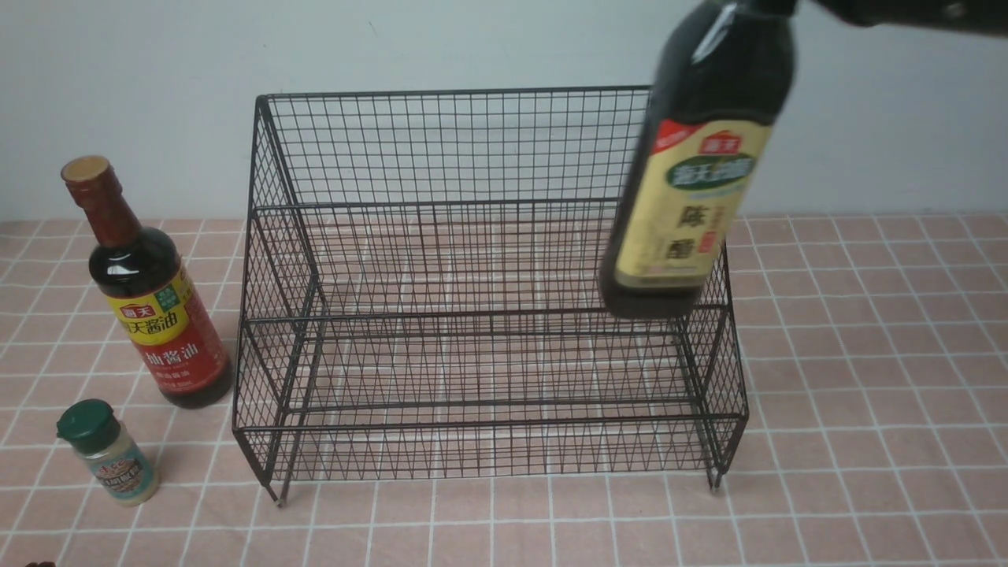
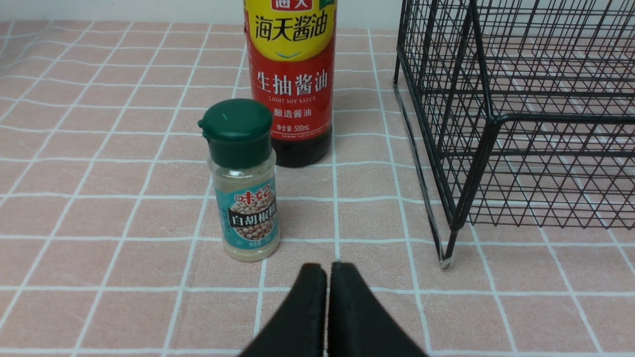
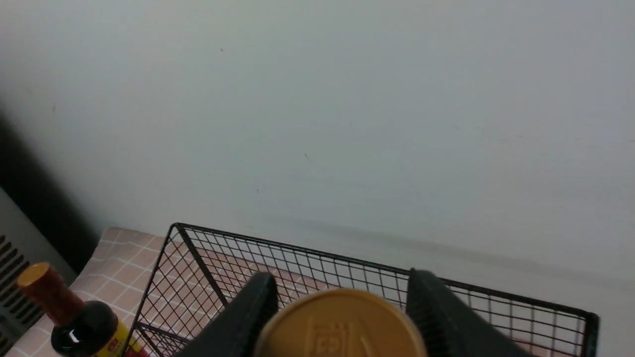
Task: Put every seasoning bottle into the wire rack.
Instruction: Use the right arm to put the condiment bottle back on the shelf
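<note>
My right gripper (image 3: 341, 297) is shut on the neck of the dark bottle with the beige label (image 1: 693, 197); its gold cap (image 3: 342, 325) fills the gap between the fingers. The bottle hangs above the right end of the black wire rack (image 1: 488, 315), whose back rim also shows in the right wrist view (image 3: 377, 265). The tall bottle with the red-yellow label (image 1: 153, 307) stands left of the rack. The small green-capped shaker (image 1: 106, 453) stands in front of it. My left gripper (image 2: 327, 270) is shut and empty, low over the table just before the shaker (image 2: 243, 178).
The table is covered in pink tiled cloth (image 1: 866, 394). A pale wall stands close behind the rack. The rack's front left leg (image 2: 446, 253) is near my left gripper. The rack's two tiers hold nothing.
</note>
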